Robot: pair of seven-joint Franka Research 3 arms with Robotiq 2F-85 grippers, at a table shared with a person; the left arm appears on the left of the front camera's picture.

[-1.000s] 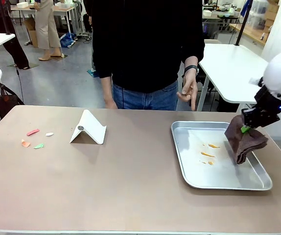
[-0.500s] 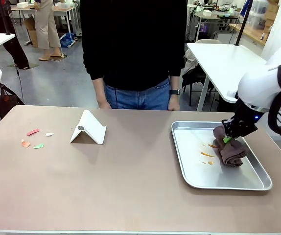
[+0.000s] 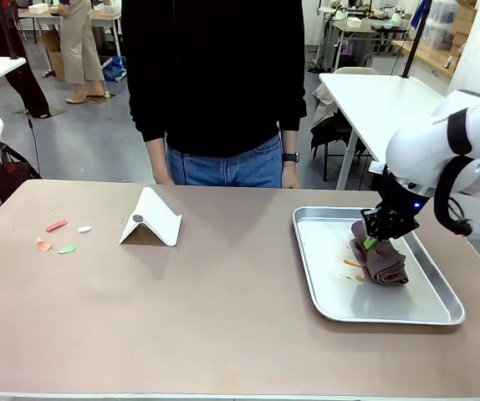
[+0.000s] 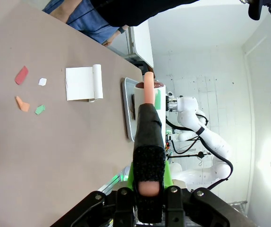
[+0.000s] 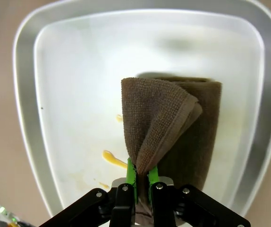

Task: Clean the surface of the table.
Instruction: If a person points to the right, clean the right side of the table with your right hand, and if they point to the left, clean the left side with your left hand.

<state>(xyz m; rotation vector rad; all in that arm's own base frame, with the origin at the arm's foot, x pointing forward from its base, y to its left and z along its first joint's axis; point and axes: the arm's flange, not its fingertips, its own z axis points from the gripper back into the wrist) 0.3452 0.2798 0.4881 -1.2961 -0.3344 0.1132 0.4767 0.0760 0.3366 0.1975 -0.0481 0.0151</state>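
Cloth (image 5: pixel 173 123), folded brown terry, pinched in right tool (image 5: pixel 140 172), rests in shiny silver metal tray (image 3: pixel 328 292); left tool (image 4: pixel 148 177) clamps black-sleeved peach rod (image 4: pixel 148 137).

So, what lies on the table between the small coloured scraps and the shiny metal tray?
A white tent-shaped stand, standing on the beige-brown rectangular table; the front view shows it.

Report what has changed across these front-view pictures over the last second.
The right claw, shut on the brown cloth, swung left and down from over the tray's right edge; the cloth now lies on the tray floor against the orange smears. The person sidestepped toward picture left and lowered a raised hand. Unchanged: both grips, the left claw on its roller tool; the tray, white stand and coloured scraps on the table.
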